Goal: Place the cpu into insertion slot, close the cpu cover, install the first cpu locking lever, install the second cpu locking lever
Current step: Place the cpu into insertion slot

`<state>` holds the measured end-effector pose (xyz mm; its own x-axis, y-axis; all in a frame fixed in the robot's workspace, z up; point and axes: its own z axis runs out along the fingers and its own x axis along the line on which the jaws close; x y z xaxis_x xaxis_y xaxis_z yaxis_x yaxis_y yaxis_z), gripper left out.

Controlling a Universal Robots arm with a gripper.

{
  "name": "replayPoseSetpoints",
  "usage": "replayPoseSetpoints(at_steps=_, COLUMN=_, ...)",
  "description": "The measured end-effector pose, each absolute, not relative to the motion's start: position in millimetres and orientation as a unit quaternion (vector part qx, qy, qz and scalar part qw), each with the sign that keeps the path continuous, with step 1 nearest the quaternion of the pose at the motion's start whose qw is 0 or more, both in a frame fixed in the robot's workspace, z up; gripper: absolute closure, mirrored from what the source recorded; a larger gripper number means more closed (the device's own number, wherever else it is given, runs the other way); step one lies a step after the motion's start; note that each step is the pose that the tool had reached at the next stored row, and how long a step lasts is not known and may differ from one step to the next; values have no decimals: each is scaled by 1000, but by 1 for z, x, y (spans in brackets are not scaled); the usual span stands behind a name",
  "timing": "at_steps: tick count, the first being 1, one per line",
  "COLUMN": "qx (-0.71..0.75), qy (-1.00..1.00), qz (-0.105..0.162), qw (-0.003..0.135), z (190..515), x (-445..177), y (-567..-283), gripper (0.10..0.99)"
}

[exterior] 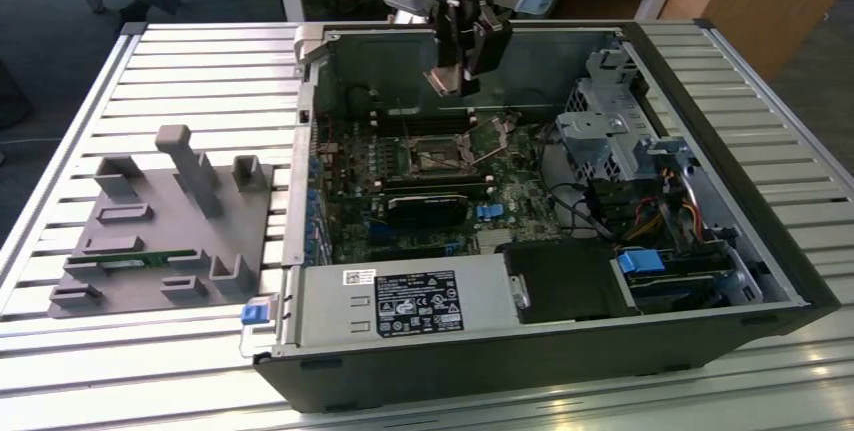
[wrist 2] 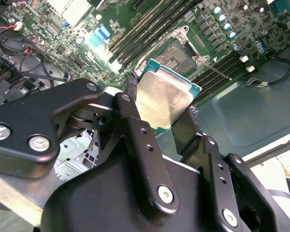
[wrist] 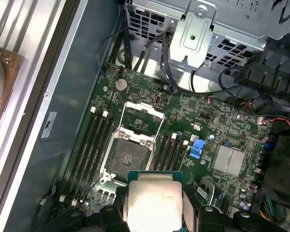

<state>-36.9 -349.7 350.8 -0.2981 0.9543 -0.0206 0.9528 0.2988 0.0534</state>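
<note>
My gripper (exterior: 454, 76) hangs over the open computer case, shut on the cpu (exterior: 447, 81). The cpu (wrist 2: 164, 99) is a flat square chip with a silver-grey top, pinched at two opposite edges by the black fingers (wrist 2: 130, 96). Below it on the green motherboard lies the insertion slot (wrist: 128, 157), its dark square bare. The cpu cover (wrist: 144, 112), a thin silver frame, stands swung open at the slot's far edge. The cpu (wrist: 152, 200) is above the board and a little short of the insertion slot (wrist 2: 176, 53). A thin metal lever (wrist 2: 217, 72) stands out beside the slot.
Long black memory slots (wrist: 94, 140) flank the socket on both sides. A black finned block (exterior: 427, 206) and the power supply (exterior: 400, 301) sit nearer the case front. A metal drive cage (exterior: 614, 121) fills the exterior view's right. A grey fixture (exterior: 160, 221) stands on the slatted table.
</note>
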Motion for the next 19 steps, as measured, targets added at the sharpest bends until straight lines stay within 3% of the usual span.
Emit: replayPoseSetpoints(at_steps=19, qx=668, qy=744, qz=6, qw=24, z=322, x=-37, y=-348, gripper=549)
